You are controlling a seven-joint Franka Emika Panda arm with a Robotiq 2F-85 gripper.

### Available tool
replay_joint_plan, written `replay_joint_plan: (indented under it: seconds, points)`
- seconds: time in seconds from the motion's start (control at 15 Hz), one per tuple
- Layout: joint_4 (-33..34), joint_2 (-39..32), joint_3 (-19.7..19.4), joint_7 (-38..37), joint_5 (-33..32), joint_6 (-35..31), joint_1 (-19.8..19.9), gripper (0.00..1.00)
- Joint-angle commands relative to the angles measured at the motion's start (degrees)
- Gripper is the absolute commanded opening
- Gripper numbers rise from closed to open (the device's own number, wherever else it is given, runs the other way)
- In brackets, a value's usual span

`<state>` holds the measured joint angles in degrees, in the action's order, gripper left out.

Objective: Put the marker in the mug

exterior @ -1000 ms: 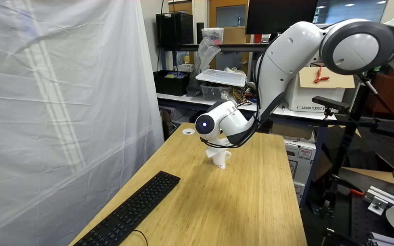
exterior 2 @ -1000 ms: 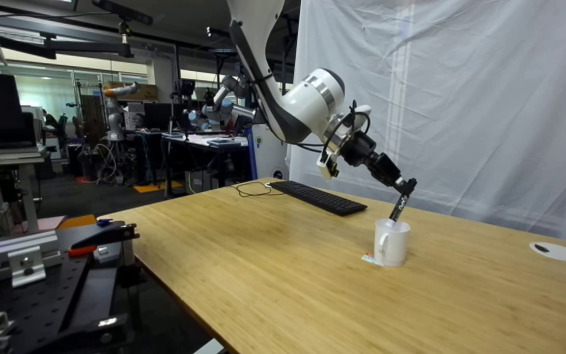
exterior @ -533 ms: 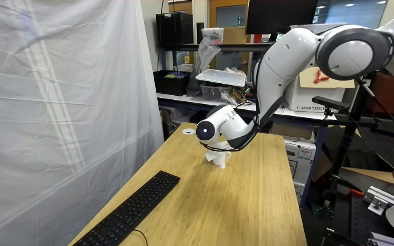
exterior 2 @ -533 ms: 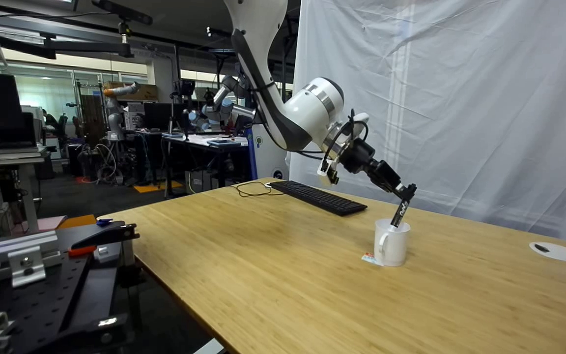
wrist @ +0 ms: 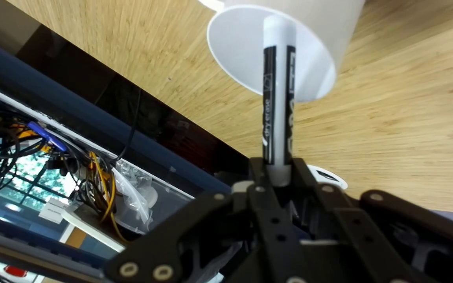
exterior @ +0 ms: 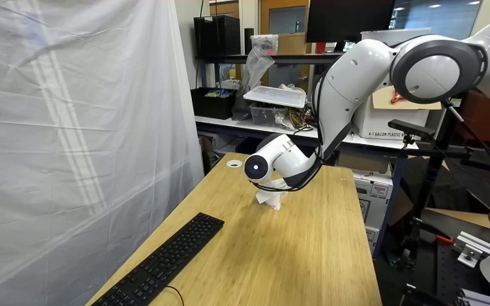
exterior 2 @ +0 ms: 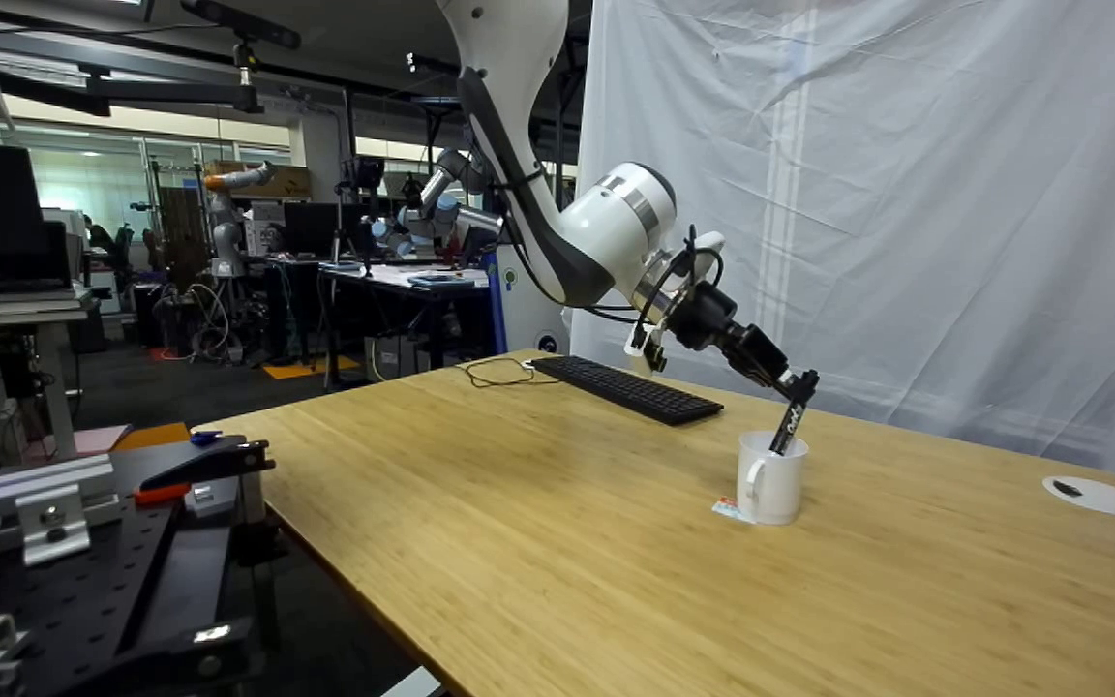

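Pinching the marker (wrist: 279,102) aslant
Gripper (wrist: 278,172) clamps its top; the lower end (pale) sits inside the mug (exterior 2: 776,487).

Mug (exterior: 274,201) partly hidden; keyboard (exterior: 160,260) cut off

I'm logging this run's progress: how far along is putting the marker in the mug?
Done: the marker is picked up, and its lower end is inside the mug. In hand: the gripper is shut on the marker's upper end, clear of the mug. Left: likely letting go and backing away.
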<state>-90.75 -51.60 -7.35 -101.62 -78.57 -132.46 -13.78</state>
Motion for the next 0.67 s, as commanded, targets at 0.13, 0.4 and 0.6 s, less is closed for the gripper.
replay_joint_plan:
  seconds: [0.13,0.4,0.6]
  points:
    - [0.49,0.06,1.46,-1.88,-2.52,0.94,1.43,0.48]
    - [0.26,0.23,1.46,-1.89,-2.58,0.94,1.50,0.79]
    - [-0.54,1.00,1.68,-1.43,-2.14,1.03,1.60,0.98]
